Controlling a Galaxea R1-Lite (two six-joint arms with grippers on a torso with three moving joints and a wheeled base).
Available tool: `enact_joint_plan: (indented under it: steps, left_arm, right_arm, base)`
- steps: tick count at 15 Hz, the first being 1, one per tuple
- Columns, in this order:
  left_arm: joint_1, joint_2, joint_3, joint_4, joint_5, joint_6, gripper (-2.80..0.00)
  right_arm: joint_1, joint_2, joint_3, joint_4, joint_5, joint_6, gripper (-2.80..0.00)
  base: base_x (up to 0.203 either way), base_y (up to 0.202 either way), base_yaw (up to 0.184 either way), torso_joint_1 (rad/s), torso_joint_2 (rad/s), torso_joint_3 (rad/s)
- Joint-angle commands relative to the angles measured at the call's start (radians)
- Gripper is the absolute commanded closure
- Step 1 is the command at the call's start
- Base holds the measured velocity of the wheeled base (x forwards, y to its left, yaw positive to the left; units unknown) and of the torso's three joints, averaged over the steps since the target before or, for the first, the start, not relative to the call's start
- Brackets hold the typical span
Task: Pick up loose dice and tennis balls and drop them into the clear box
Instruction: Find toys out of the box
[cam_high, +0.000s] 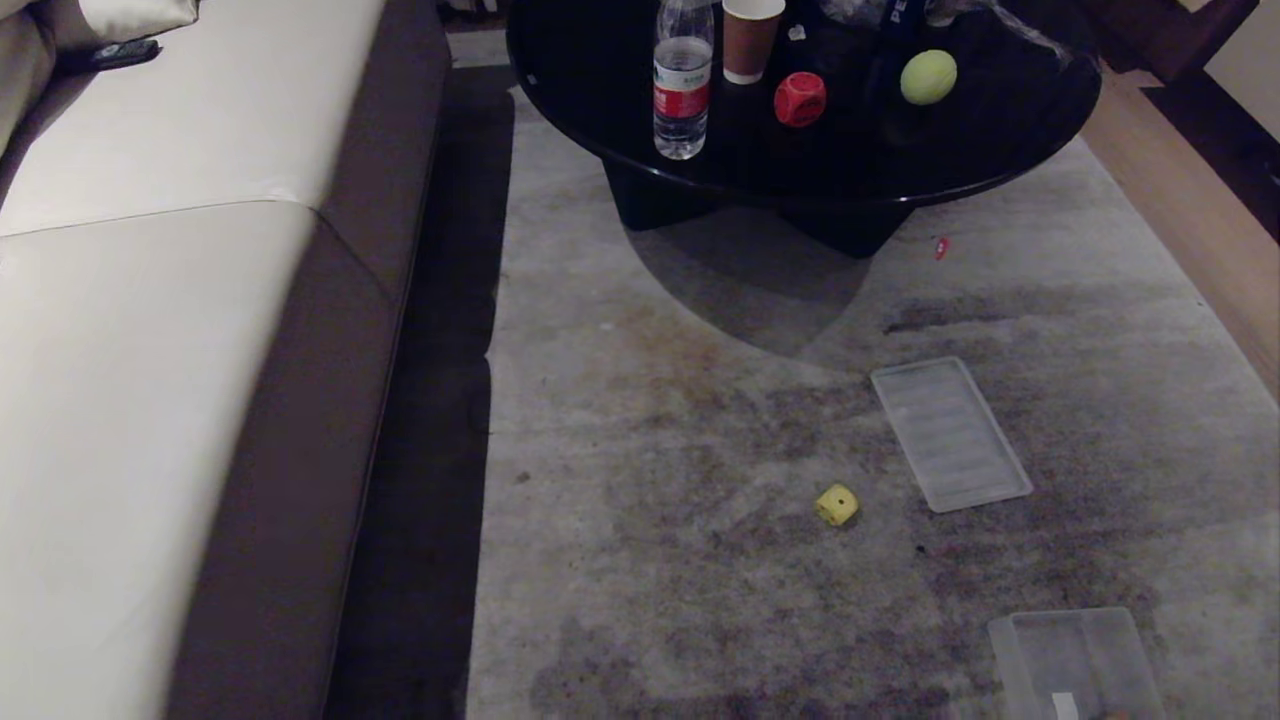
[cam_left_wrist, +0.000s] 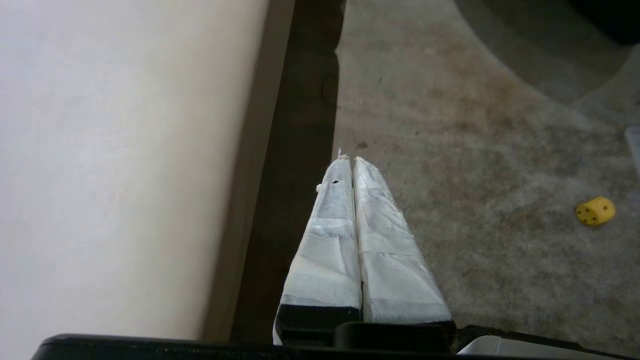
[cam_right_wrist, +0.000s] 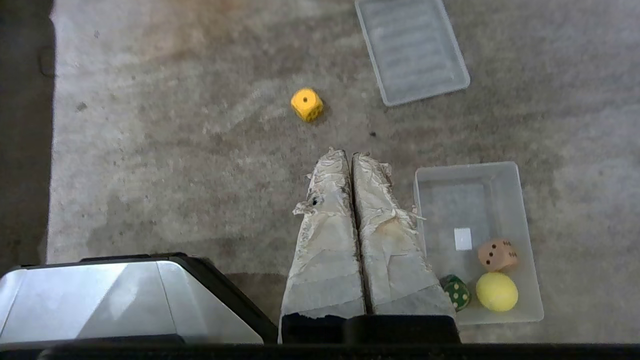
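Right gripper (cam_right_wrist: 350, 156) held above rug (cam_high: 700, 560), fingers pressed together, nothing pinched. Yellow die (cam_right_wrist: 307, 104) seen loose on rug, ahead of fingertips, apart from them. Clear box (cam_right_wrist: 527, 280) just beside gripper; brown die (cam_right_wrist: 496, 254), green die (cam_right_wrist: 457, 292), tennis ball (cam_right_wrist: 496, 291) inside. Left gripper (cam_left_wrist: 349, 161) closed, empty, near sofa (cam_high: 150, 380) edge. Red die (cam_high: 800, 99) and second tennis ball (cam_high: 928, 77) seen on black table (cam_high: 600, 90).
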Motion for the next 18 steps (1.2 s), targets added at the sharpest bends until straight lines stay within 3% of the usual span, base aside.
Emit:
enact_joint_plan:
  steps: [1,18]
  left_arm:
    - [0.000,0.001,0.001,0.000,0.001,-0.002,0.00]
    - [0.000,0.001,0.000,0.000,0.000,-0.001,0.00]
  right_arm:
    - [0.000,0.001,0.000,0.001,0.000,0.001,0.00]
    - [0.000,0.001,0.000,0.001,0.000,0.001,0.00]
  base:
    - [0.000,0.000,0.000,0.005,0.01,-0.197]
    - [0.000,0.000,0.000,0.002,0.00,-0.197]
